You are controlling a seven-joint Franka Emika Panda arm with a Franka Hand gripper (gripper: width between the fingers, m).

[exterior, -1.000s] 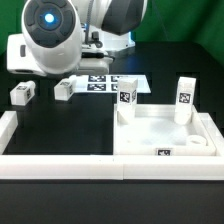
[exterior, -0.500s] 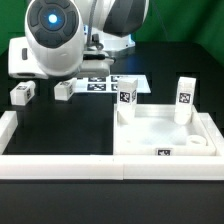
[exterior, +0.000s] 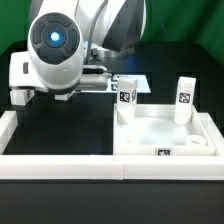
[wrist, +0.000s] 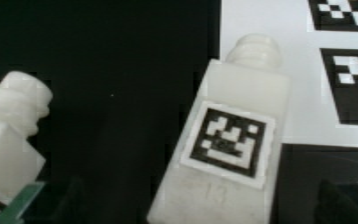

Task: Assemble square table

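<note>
Black bench [exterior: 60, 125], white border wall [exterior: 60, 165] along the edge nearest the exterior camera. Tabletop [exterior: 150, 135] sits in the bench corner at the exterior view's right, against that wall. Two legs stand in its far corners: first upright leg [exterior: 127, 96], second upright leg [exterior: 185, 98]. The near-side sockets look empty, so my read is two legs to go.

Step in hand, as I judge it: pick the next leg.

Arm [exterior: 60, 45] hangs over the bench's far edge at the exterior view's left and hides the tool there. In the wrist view the gripper [wrist: 194, 200] is above the loose leg [wrist: 229, 130]. That leg lies flat, tag up, with its threaded tip beside the marker board [wrist: 345, 65]. Can't tell if the leg overlaps the board's edge. Jaws are spread wide, nothing held, and the fingertips [wrist: 19, 200] straddle the leg's blunt end.

To do it well:
- The leg lies slightly skewed to the jaw line, so trim the wrist yaw until the pads meet its flat sides square.
- The other loose leg [wrist: 16, 115] lies near, so one finger must drop between the two. Bias away from it.
- Grip the body, not the thread, so the tip stays free for a socket.
- Go straight down and close only once the pads are below the top face.
- Risk: if one pad touches first, the leg pivots or slides toward the board.
</note>
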